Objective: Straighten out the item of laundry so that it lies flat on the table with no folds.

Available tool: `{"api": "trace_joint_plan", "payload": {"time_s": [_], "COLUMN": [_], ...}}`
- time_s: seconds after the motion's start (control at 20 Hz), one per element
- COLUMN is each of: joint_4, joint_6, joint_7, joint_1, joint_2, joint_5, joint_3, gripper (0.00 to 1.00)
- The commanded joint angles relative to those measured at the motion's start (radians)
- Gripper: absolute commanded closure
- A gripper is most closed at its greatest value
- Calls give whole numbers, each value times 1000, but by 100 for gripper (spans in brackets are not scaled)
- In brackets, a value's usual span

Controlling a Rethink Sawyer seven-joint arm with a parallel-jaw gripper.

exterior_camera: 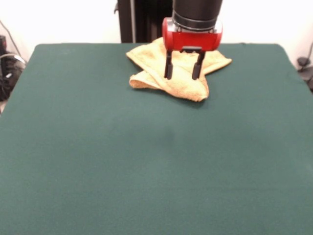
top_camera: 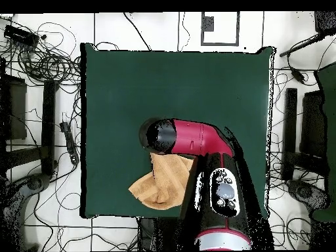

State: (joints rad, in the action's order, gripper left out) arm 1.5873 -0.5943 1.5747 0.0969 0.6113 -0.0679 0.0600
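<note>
I see my arm come straight down from the top middle of the front view. The hand [exterior_camera: 184, 72] points down, and its two black fingers [exterior_camera: 168, 65] stand apart, so it is open and holds nothing. The tips hang in front of the towel [exterior_camera: 166, 73]; I cannot tell if they touch it.

In the overhead view the red and black arm [top_camera: 197, 138] reaches up from the bottom, bends, and ends in a round black end a little left of the middle. The hand itself is hidden under it there.

The towel is yellow-orange and bunched up, with folds. In the front view it lies at the top middle of the green surface [exterior_camera: 146, 171], wider than it is tall, with one corner poking toward the lower right. In the overhead view the towel [top_camera: 161, 184] sits low and a bit left, close to the bottom edge of the surface [top_camera: 131, 85], partly under the arm.
</note>
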Motion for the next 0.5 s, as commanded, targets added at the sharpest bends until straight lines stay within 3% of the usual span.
{"api": "trace_joint_plan", "payload": {"time_s": [0.05,0.5], "joint_4": [56,63], "joint_6": [71,76], "joint_7": [151,150], "joint_1": [-18,-18], "joint_2": [-49,-39], "joint_5": [28,31], "joint_3": [-107,-108], "gripper": [0,0]}}
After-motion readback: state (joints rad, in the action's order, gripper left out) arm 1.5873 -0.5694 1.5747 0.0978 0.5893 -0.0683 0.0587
